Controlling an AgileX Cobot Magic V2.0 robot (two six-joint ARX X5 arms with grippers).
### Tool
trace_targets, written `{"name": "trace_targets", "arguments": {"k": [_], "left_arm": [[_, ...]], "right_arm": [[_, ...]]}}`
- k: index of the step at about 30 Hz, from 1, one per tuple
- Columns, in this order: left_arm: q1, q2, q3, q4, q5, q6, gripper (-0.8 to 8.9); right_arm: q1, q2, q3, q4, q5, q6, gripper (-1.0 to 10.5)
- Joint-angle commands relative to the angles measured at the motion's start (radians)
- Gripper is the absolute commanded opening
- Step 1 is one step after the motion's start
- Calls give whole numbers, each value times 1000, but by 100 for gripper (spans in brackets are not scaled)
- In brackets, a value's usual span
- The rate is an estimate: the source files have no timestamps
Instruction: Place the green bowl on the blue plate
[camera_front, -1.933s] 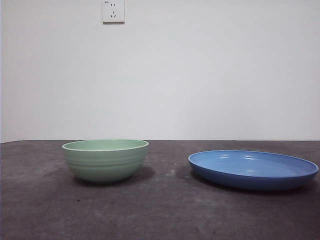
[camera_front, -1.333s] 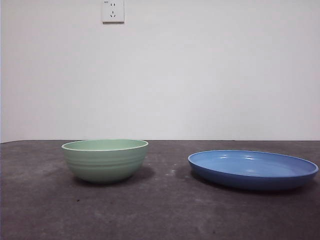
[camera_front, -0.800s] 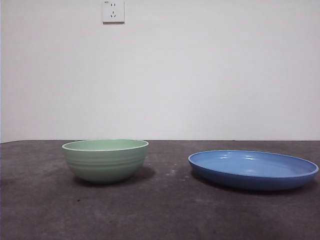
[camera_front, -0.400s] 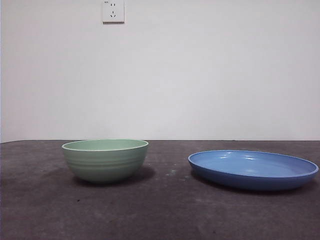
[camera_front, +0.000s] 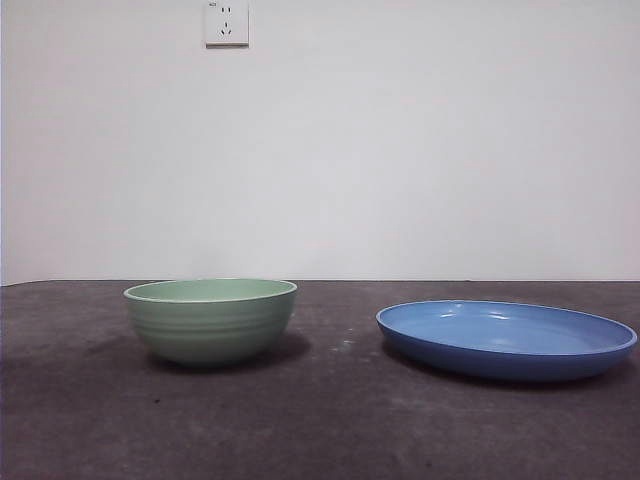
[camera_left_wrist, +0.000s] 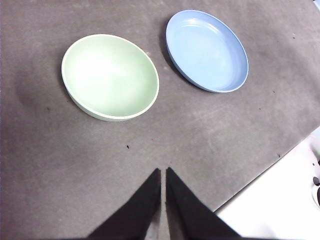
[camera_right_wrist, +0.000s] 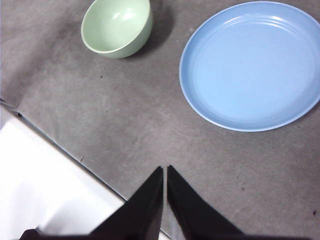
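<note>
The green bowl (camera_front: 211, 320) stands upright and empty on the dark table, left of the blue plate (camera_front: 506, 338), with a gap between them. Both also show in the left wrist view, the bowl (camera_left_wrist: 110, 76) and the plate (camera_left_wrist: 207, 50), and in the right wrist view, the bowl (camera_right_wrist: 117, 27) and the plate (camera_right_wrist: 251, 65). My left gripper (camera_left_wrist: 163, 171) is shut and empty, high above the table, well back from the bowl. My right gripper (camera_right_wrist: 165, 169) is shut and empty, high above the table near its edge. Neither arm shows in the front view.
The dark grey table (camera_front: 330, 420) ends at a white wall with a socket (camera_front: 226, 22). The left wrist view shows the table's edge and a white surface (camera_left_wrist: 280, 200) beyond it. The right wrist view shows the same kind of edge and white surface (camera_right_wrist: 45, 175).
</note>
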Motion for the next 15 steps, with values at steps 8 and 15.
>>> {"name": "trace_targets", "arguments": {"k": [8,15], "left_arm": [[-3,6,24,8,5,18,439],[-3,6,24,14,4,11,448]], "right_arm": [[6,5,21,7,-2,-4,360],[6,5,21,8,-2,-4,389]]}}
